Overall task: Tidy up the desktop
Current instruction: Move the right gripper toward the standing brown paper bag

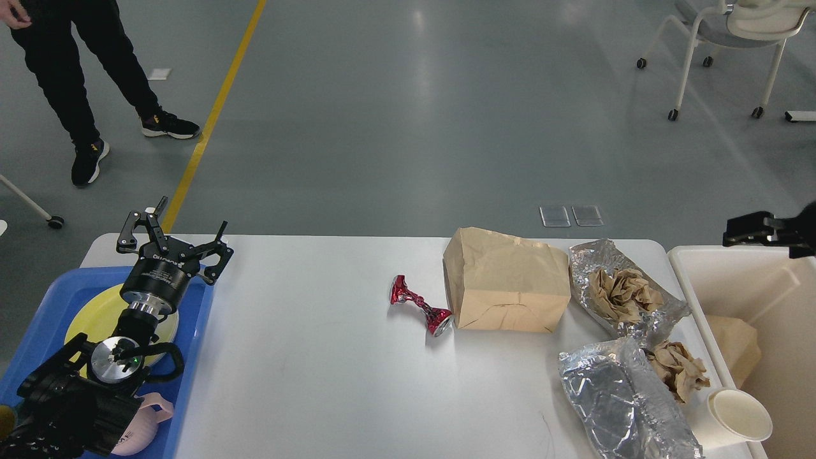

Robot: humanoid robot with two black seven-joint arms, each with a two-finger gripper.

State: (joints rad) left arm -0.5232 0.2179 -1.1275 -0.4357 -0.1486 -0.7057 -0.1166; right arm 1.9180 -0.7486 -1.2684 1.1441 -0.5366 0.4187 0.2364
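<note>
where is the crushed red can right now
In the head view, the can lies on the desktop just right of centre, its right end against the brown paper bag.

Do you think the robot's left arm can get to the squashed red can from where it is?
Probably yes. The left gripper hangs open over the blue plastic tray, and only bare white desktop lies between it and the crushed red can. Whether the arm stretches that far is uncertain.
</note>
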